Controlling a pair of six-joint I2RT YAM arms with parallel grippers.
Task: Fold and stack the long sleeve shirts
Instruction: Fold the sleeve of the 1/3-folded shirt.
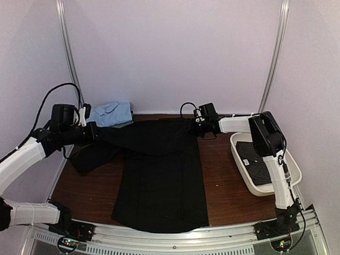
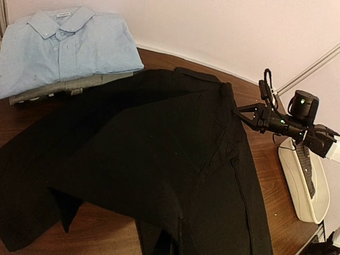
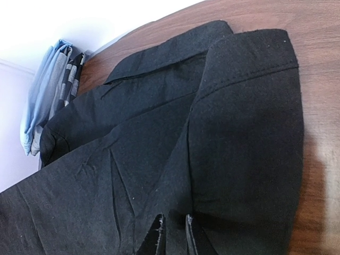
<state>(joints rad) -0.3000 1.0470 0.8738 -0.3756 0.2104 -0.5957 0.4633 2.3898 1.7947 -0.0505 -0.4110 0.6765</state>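
A plain black long sleeve shirt (image 1: 159, 175) lies spread on the brown table, its hem toward the near edge. My left gripper (image 1: 91, 131) is at the far left, shut on the shirt's left sleeve side, and the cloth is pulled taut and lifted toward it. In the left wrist view the shirt (image 2: 175, 159) fills the middle of the frame and hides the fingers. My right gripper (image 1: 194, 126) is at the shirt's far right shoulder. Its two fingertips (image 3: 159, 231) are nearly together, pinching a fold of the black cloth (image 3: 212, 133). The collar lies just beyond.
A folded light blue shirt (image 1: 111, 113) sits on a grey folded one at the back left (image 2: 64, 48). A white tray (image 1: 258, 189) on the right holds a dark patterned item (image 1: 257, 159). Bare wood shows between the shirt and the tray.
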